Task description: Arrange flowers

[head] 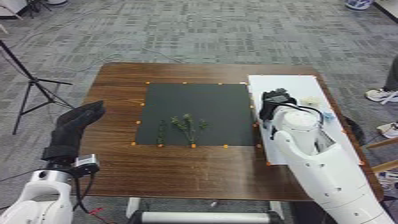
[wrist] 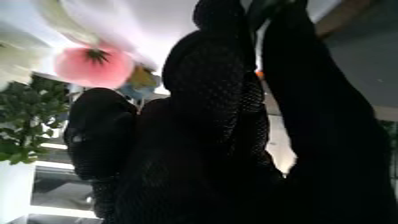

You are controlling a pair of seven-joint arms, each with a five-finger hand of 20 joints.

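Over there the right hand [head: 275, 97] is hovering above the white board [head: 280, 82] beside the flowers [head: 311, 101], presumably for picking, though I can't tell whether it's gripping any, while green sprigs [head: 188, 127] are lying spaced on the black mat [head: 200, 100], likely as a base, and the left hand [head: 78, 120] is waiting open, clear of the work.

table [head: 191, 172]: smooth wood | mat [head: 200, 102]: matt | left hand [head: 76, 120]: cloth

Even, moderate indoor light covers the counter [head: 195, 175], with a faint sheen toward its near edge. In the right wrist view, white glare flares beside the pink flower [wrist: 93, 67]; the right hand [head: 277, 97] looks nearly black.
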